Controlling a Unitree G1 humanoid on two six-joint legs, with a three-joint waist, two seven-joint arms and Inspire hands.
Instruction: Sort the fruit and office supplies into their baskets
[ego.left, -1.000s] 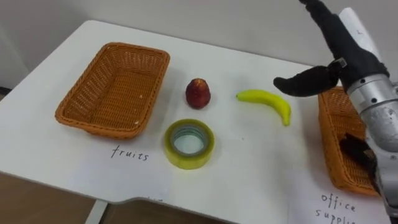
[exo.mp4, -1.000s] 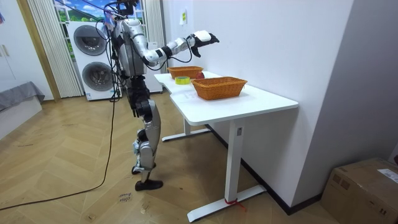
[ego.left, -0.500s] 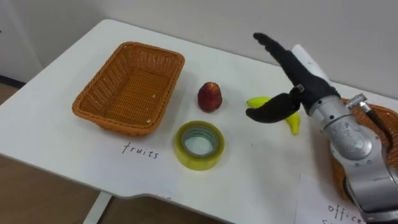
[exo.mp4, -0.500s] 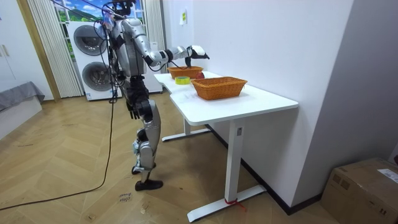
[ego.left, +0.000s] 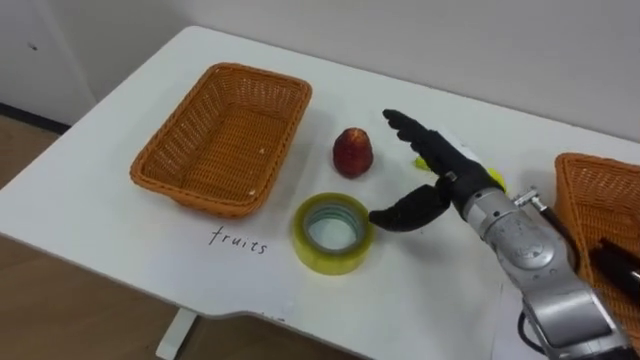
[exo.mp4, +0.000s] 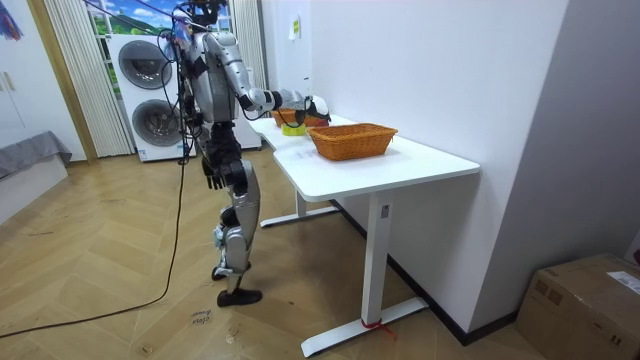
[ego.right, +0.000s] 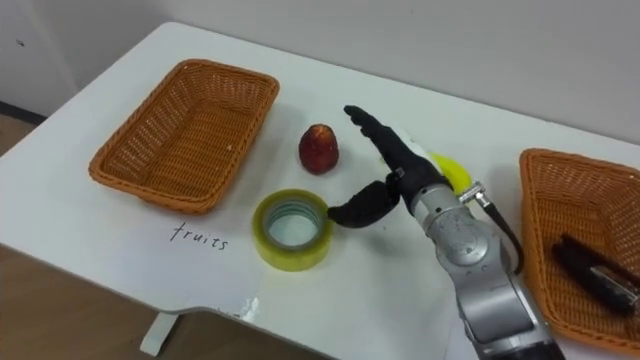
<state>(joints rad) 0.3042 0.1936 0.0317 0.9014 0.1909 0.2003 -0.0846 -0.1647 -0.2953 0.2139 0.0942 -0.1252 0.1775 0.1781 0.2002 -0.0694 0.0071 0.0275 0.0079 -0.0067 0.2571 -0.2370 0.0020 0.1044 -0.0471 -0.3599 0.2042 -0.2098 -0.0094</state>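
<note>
A red apple (ego.left: 352, 152) stands mid-table beside an empty wicker basket (ego.left: 225, 135) labelled for fruit. In front of the apple lies a yellow tape roll (ego.left: 332, 232). My right hand (ego.left: 445, 175) is open low over the table, fingers straight toward the apple and thumb spread toward the tape roll, holding nothing. A yellow banana (ego.right: 450, 170) lies behind the hand, mostly hidden by it. The office supplies basket (ego.right: 570, 190) at the right holds a black item (ego.right: 590, 270). My left hand (exo.mp4: 212, 178) hangs by my hip in the room view.
The white table (ego.left: 120, 240) has its front edge close below the tape roll. A wall runs along its far side. I stand at the table's long front side, with washing machines (exo.mp4: 150, 90) behind me.
My right hand has come down from high above the right basket and moved left, now low beside the tape roll and in front of the banana. The eye view has shifted.
</note>
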